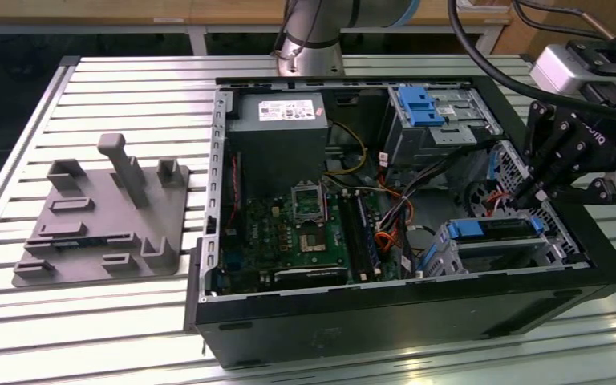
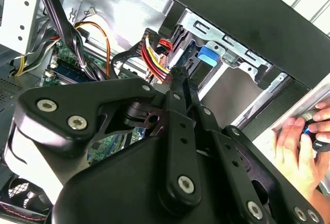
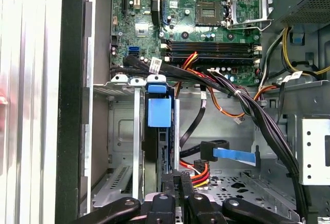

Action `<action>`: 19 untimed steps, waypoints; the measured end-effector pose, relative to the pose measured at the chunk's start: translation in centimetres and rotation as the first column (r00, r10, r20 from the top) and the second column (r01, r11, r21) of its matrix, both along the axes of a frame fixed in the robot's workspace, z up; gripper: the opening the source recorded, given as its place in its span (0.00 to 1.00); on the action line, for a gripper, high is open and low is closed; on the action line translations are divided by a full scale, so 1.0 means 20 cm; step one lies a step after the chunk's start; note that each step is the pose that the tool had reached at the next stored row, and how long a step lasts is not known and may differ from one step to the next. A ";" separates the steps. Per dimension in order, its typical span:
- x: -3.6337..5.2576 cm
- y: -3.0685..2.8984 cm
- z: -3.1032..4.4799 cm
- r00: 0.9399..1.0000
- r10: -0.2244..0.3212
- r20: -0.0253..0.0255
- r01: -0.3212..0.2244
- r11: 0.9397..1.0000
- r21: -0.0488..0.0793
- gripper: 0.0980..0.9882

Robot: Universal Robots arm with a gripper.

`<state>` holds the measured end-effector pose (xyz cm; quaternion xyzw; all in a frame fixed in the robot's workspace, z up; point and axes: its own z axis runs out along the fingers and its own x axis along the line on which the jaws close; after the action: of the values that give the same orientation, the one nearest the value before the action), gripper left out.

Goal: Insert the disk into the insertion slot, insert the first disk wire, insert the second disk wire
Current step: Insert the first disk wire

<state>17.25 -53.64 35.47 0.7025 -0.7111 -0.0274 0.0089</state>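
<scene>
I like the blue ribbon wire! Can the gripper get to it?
Probably yes. The gripper is inside the open case, close to the blue flat cable, with only the red and yellow wires bunched between them.

Bright, even light from above in the exterior view, with glare streaks on the slatted table [image 1: 94, 321] along its near edge. Deep shadow inside the computer case [image 1: 394, 309] beneath its near wall. Washed-out white on bare metal in both wrist views.

We see a matte black gripper [image 2: 179, 74] studded with silver screws [image 2: 186, 184], looping black cables [image 1: 467, 40], and a silver-grey arm [image 1: 310, 36].
</scene>
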 end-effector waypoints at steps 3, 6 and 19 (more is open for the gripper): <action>0.000 0.000 0.000 1.000 0.000 0.000 0.000 1.000 0.000 0.07; 0.000 0.000 -0.001 1.000 0.000 0.000 0.000 1.000 -0.003 0.07; 0.000 0.000 -0.009 1.000 0.000 0.000 0.000 0.999 -0.033 0.07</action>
<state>17.25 -53.65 35.29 0.7022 -0.7115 -0.0157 0.0206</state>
